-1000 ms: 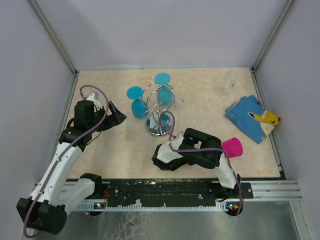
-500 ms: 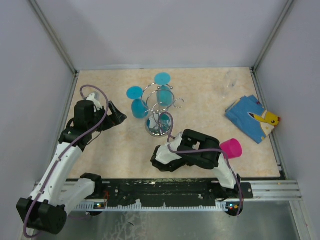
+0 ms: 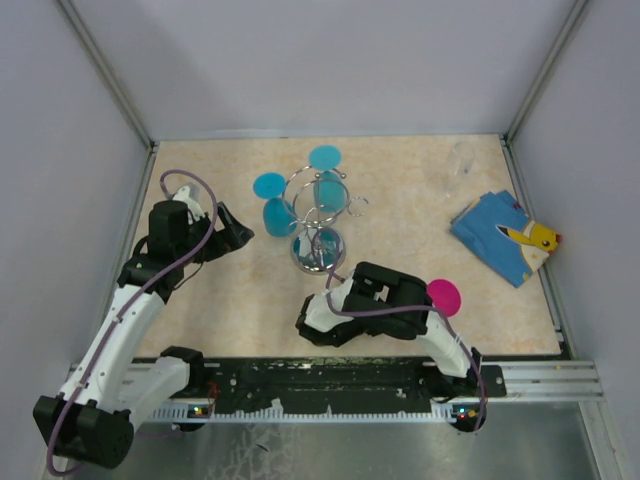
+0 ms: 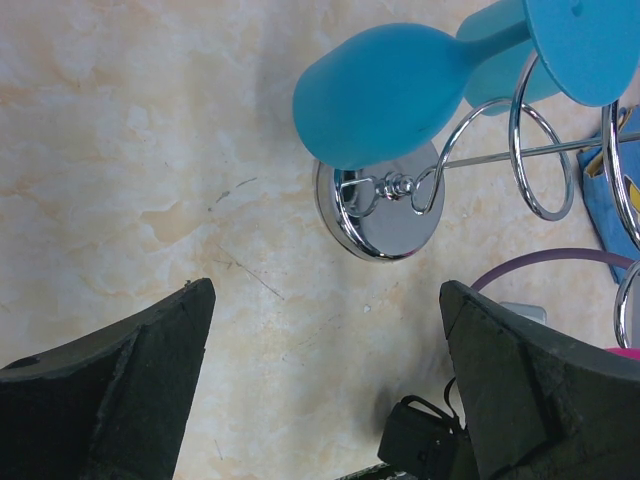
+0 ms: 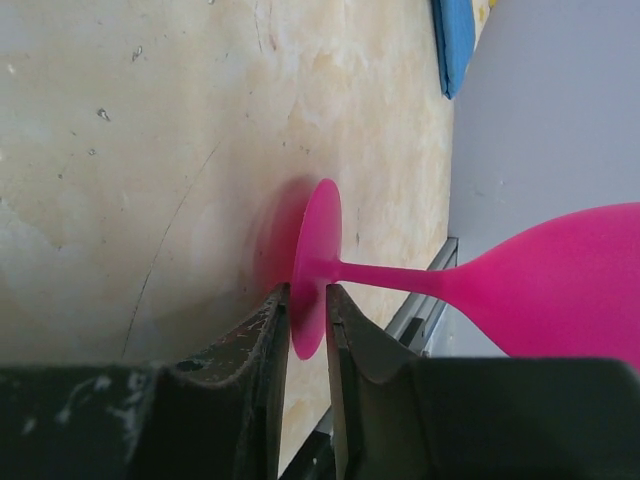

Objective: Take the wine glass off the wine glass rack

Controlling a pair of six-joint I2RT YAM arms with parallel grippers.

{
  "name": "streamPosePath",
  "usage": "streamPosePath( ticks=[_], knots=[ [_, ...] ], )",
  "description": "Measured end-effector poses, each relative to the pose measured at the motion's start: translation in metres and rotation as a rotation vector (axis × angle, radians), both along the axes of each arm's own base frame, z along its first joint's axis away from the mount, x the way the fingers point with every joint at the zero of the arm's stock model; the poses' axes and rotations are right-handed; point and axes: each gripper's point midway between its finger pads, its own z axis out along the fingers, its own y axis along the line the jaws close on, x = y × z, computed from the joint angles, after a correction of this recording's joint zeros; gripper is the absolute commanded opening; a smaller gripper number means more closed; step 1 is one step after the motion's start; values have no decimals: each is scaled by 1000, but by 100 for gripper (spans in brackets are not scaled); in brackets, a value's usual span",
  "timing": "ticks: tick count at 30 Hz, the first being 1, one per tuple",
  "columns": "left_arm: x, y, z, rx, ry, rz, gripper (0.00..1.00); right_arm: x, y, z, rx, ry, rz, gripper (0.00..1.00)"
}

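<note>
The chrome wine glass rack stands mid-table with two blue wine glasses hanging on its loop arms. In the left wrist view its mirror base lies under one blue glass. My right gripper is opening around the foot of a pink wine glass, off the rack, with the foot close above the table. From above the glass shows as a pink disc under my right arm, front right of the rack. My left gripper is open and empty, left of the rack.
A blue cloth with a yellow cartoon figure lies at the right edge. A clear glass stands at the far right corner. Grey walls close in three sides. The metal rail runs along the front.
The right arm has shifted a little left and toward the front. The pink glass has turned from tilted to upright and moved left. The left arm has not moved.
</note>
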Motion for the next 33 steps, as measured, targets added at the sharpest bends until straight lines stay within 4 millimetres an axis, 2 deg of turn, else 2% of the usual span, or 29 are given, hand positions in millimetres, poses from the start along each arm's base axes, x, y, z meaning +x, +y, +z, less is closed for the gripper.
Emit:
streamPosePath(
  ticks=[2,5,9,20,29,33],
  knots=[
    [0,0,0,0,0,0,100,0,1,-1,5,-2,0,25],
    [0,0,0,0,0,0,100,-1,2,-2,10,-2,1,35],
    [0,-1,0,-3,-1,-4,100,-3,5,1,6,1,11,40],
    [0,-2,0,-5,-1,-7,100,-8,41,4,74,-10,92,43],
    [0,-2,0,-6,0,-8,100,-15,43,7,53,6,126,55],
    [0,-3,0,-8,2,-13,100,-20,44,9,34,22,148,57]
  ],
)
